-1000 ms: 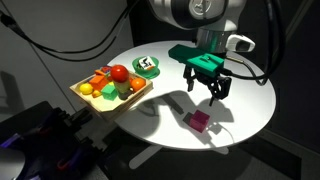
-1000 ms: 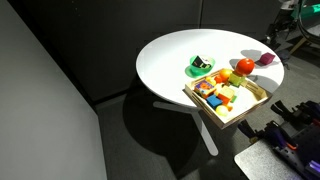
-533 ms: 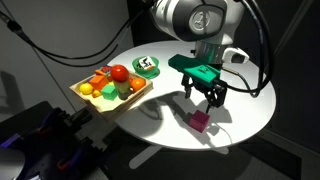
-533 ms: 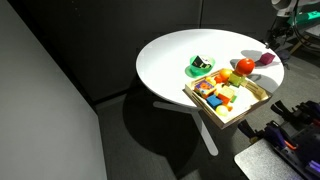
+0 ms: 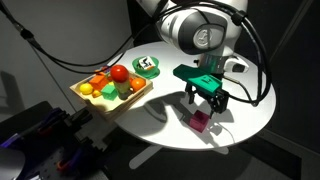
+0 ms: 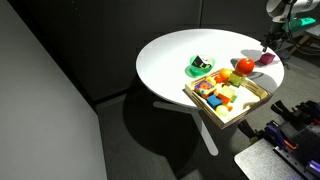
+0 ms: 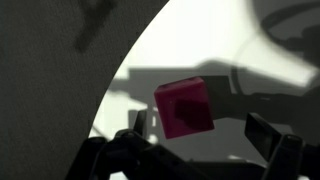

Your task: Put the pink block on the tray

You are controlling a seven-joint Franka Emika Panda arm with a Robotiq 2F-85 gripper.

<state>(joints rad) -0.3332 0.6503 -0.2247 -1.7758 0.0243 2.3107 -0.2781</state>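
- None of the task is finished: I see the pink block [image 5: 201, 121] resting on the white table [image 5: 250, 115], well apart from the tray [image 5: 100, 108].
- Gripper [image 5: 206, 106] hangs directly above the block, jaws spread wide, holding nothing; the wrist view frames the block between them.
- Remaining, in my judgement: descend, clamp, lift, carry across to the tray, release.

matt pink block [image 7: 184, 107], light-wood tray [image 5: 88, 100]
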